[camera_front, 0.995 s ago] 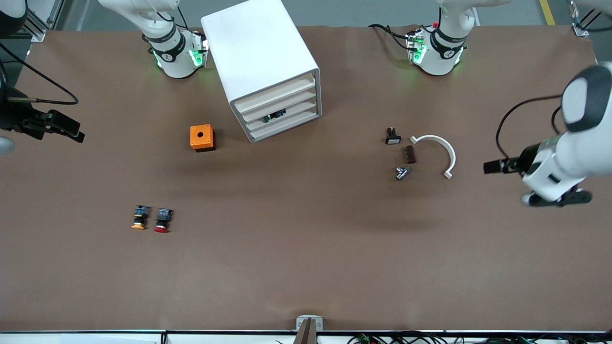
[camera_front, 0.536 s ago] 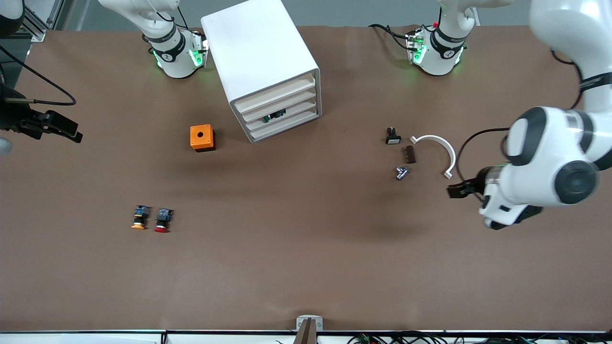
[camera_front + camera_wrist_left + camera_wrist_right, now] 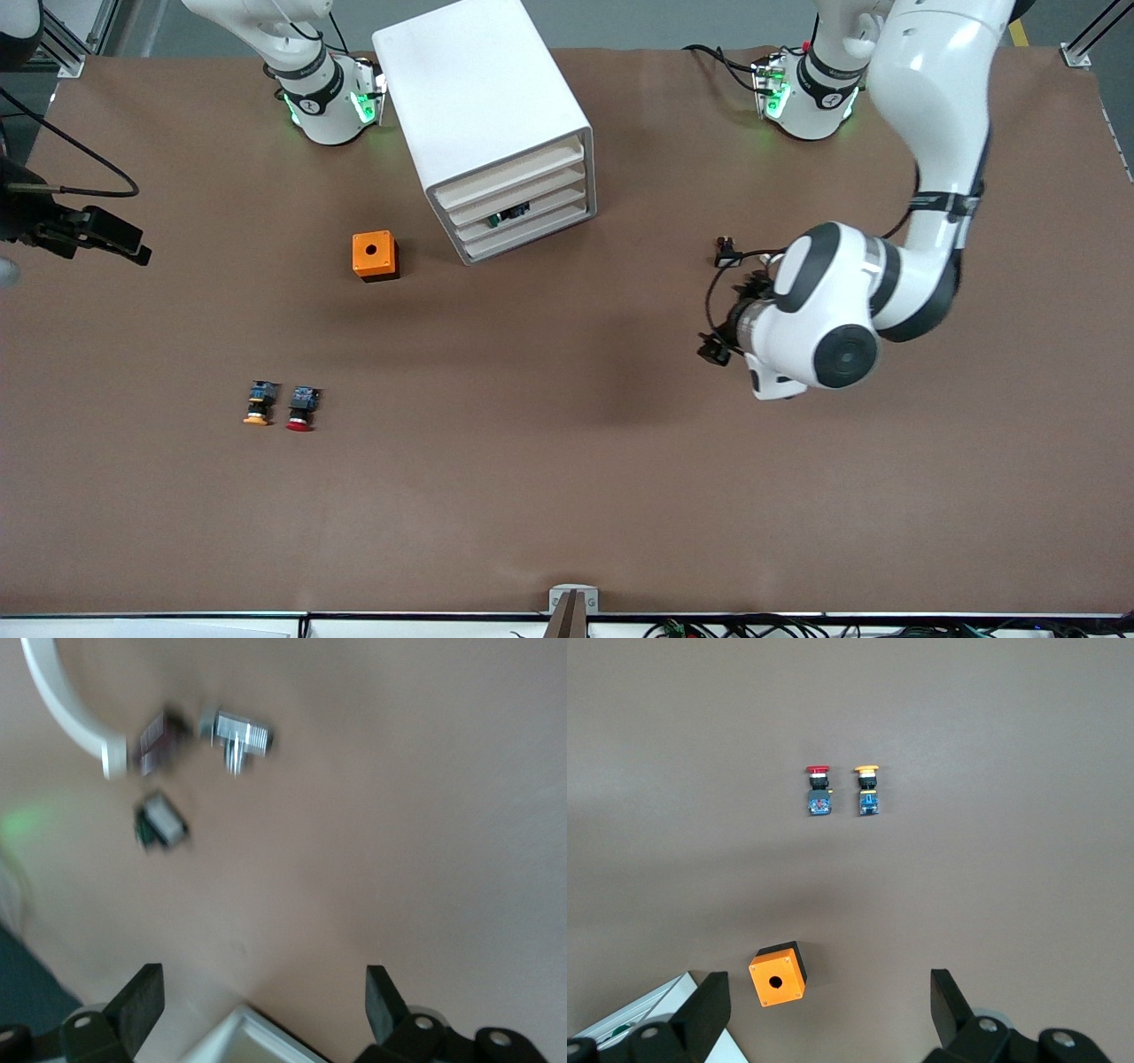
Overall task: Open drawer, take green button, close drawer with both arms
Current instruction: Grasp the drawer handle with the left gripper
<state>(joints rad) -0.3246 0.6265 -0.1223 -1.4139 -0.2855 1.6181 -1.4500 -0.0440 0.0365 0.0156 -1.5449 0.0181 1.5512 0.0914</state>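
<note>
Whereas a second ago it stood at the counter's point(image 3: 567, 496) three o'clock edge, the left arm point(image 3: 833, 301) now hangs over the small parts at three o'clock of centre, heading toward the cabinet point(image 3: 483, 106) at eleven o'clock. The left arm's jaws are released and empty. The right arm point(image 3: 314, 89) waits at nine o'clock, its jaws also released.

The drawer point(image 3: 554, 204), third down, is not yet opened, and the green button point(image 3: 512, 213) lies inside.

Counts:
- Four drawers.
- One orange box point(image 3: 375, 255).
- Two loose buttons: yellow-capped button point(image 3: 258, 404) and red-capped button point(image 3: 301, 408).
- Four small parts: white arc point(image 3: 62, 704), brown piece point(image 3: 159, 740), metal fitting point(image 3: 237, 731) and switch point(image 3: 161, 819).
</note>
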